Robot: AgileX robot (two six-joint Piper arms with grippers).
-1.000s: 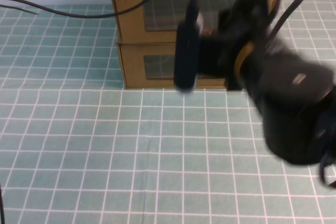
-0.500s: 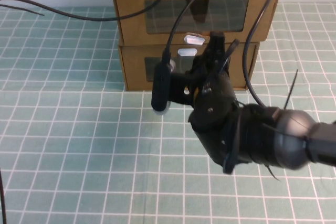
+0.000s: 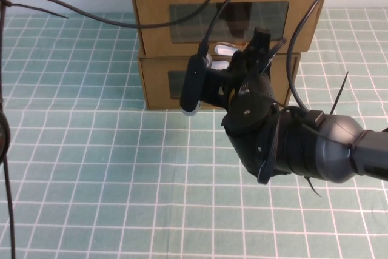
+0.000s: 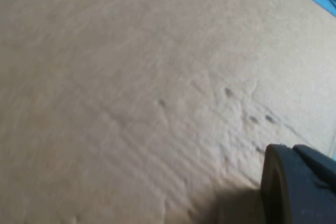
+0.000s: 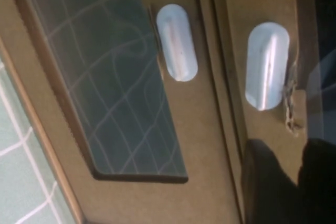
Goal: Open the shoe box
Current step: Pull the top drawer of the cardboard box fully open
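A black cable comes in from the far left, crosses the green gridded surface and climbs onto the boxes. The left hand shows dark at the top edge of the high view, over the top of the upper box, and in its own wrist view, as a dark edge close over a bare cardboard face that fills the picture; I cannot tell whether it is open or closed.

At the far centre two cardboard shoe boxes stand stacked, the upper box squarely on the lower box; both face the near side and both are shut, fronts flush. Each front has a dark window; the upper window is in plain sight, while only the left end of the lower window shows. A pale oval tab sits on each front near the seam between the boxes; the lower tab lies just beside its window's edge and the upper tab lies across the seam from it.

The right hand is up at the box fronts by that seam, just right of the tabs; I cannot tell whether it is open, closed or touching the cardboard. The right arm, dark and bulky, reaches in from the right above the surface; a black oblong unit on its left side hangs in front of the lower box and covers part of the lower window.
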